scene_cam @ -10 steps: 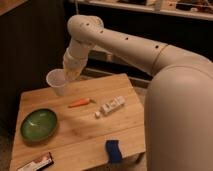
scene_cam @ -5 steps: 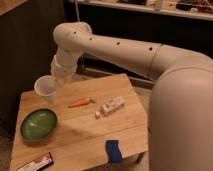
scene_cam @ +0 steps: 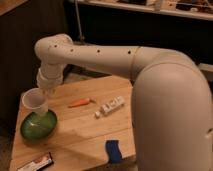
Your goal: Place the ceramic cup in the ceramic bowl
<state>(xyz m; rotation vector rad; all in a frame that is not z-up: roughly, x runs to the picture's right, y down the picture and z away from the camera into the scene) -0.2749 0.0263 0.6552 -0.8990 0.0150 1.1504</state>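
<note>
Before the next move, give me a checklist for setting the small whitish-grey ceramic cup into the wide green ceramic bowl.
1. Whitish-grey ceramic cup at the gripper, over the wooden table's left side: ok.
2. Grip secure: cannot tell.
3. Cup upright: ok, roughly.
4. Cup centred over the green ceramic bowl: cannot tell; it overlaps the far rim.
5. Orange carrot-shaped piece and white packet apart from the bowl: ok.
</note>
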